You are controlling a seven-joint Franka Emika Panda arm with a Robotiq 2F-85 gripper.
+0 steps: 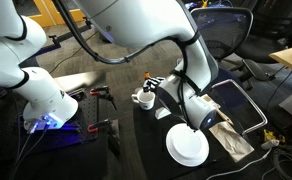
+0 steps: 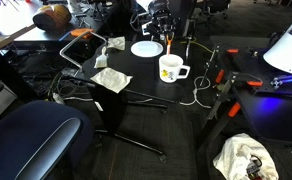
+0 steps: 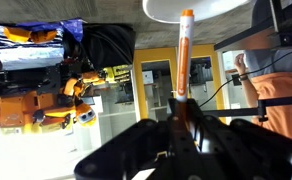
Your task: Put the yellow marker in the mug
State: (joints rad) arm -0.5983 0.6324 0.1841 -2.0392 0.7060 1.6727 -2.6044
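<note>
**Grip state.** My claw point(image 3: 182, 112) is closed nearly all the way, with the jaws clamped on one end of the thin white-and-orange marker point(image 3: 184, 55). Most of the barrel projects beyond the fingertips.

**Handling.** I judge the marker to be light and rigid, with a smooth round barrel.
- It is not fragile, but it can pivot or slide between flat pads.
- A hold at mid-barrel would resist swinging better. The present end grip leaves the free end clear to enter an opening first.

**Appearance.** The marker is a slim, straight stick. It is white with orange markings along its length and an orange cap at the free end.

**Position.** The marker is off the dark round table point(image 2: 136, 88) and hangs upright from the claw.
- Its free tip points down toward the white mug and lies close to the plate's edge in an exterior view.
- The small white ceramic mug with a loop handle point(image 2: 170, 68) stands upright apart from the plate. The marker appears to be over the mug's mouth, though the angle makes this uncertain.
- Crumpled pale napkins point(image 2: 111, 78) lie farther off.
</note>
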